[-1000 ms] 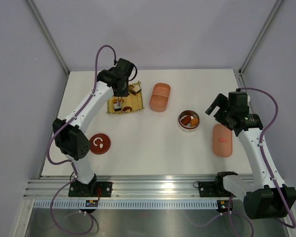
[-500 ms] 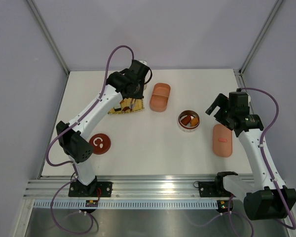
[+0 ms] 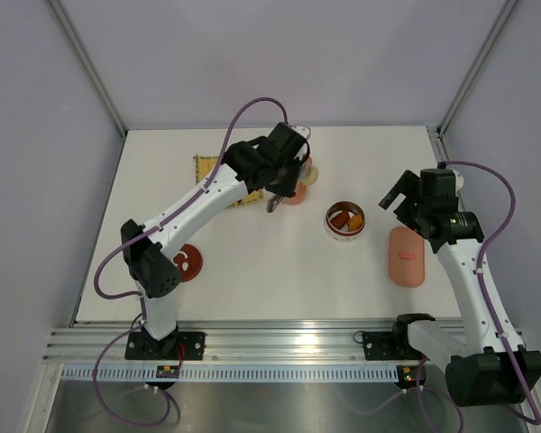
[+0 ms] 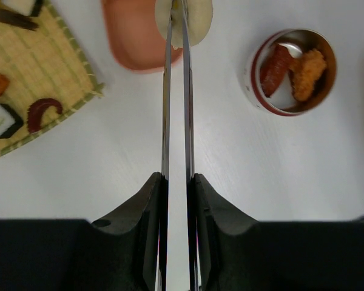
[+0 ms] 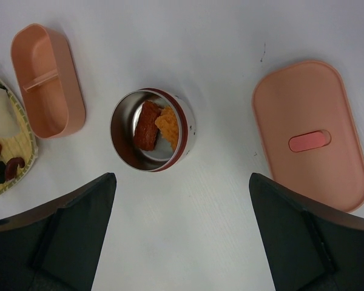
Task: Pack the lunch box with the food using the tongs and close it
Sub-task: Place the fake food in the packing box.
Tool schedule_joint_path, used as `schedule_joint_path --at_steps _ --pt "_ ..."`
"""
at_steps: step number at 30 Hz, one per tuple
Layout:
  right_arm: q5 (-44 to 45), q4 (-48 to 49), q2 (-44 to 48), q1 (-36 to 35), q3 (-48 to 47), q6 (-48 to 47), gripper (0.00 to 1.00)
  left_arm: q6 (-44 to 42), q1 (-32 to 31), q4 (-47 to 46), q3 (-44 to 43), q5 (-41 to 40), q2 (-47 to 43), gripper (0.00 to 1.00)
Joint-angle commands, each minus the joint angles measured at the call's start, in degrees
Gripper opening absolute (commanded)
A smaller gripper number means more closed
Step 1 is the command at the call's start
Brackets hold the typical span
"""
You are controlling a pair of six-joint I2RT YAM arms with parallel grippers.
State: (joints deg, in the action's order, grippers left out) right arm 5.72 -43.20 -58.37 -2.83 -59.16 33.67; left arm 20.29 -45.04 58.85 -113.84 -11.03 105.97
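My left gripper (image 4: 177,177) is shut on the tongs (image 4: 176,103), whose two slim arms run forward almost together. Their tips pinch a flat white food piece (image 4: 197,24) above the open pink lunch box (image 4: 133,42). From above, the left gripper (image 3: 282,183) hangs over the lunch box (image 3: 305,171) and hides most of it. More food lies on the yellow mat (image 4: 42,73): a sushi block (image 4: 0,118) and a dark red curl (image 4: 42,112). The pink lid (image 3: 407,256) lies flat at the right. My right gripper (image 5: 182,179) is open and holds nothing.
A round metal bowl (image 3: 344,219) holding orange and brown pieces stands between the lunch box and the lid. A red disc (image 3: 189,262) lies by the left arm's lower link. In the right wrist view the lunch box (image 5: 47,82) shows a divider.
My left arm has swung right from the yellow mat to above the lunch box, carrying the tongs. The right arm has not moved.
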Motion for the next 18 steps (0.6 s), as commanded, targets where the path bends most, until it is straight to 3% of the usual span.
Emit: schedule_joint_path --at_steps 1,9,18 --pt "4.56 -1.53 1.41 0.28 -0.78 1.48 0.99 -1.57 -3.03 -4.01 -2.43 7.50 0.63 0.00" --pt "6.85 -1.97 3.69 0.37 -0.96 2.80 0.99 -2.10 -7.17 -4.45 -4.54 12.07 4.76 0.00" --pt "8.44 -2.68 5.90 0.28 -0.26 3.59 0.99 -2.98 -9.98 -1.63 -7.10 8.48 9.16 0.00"
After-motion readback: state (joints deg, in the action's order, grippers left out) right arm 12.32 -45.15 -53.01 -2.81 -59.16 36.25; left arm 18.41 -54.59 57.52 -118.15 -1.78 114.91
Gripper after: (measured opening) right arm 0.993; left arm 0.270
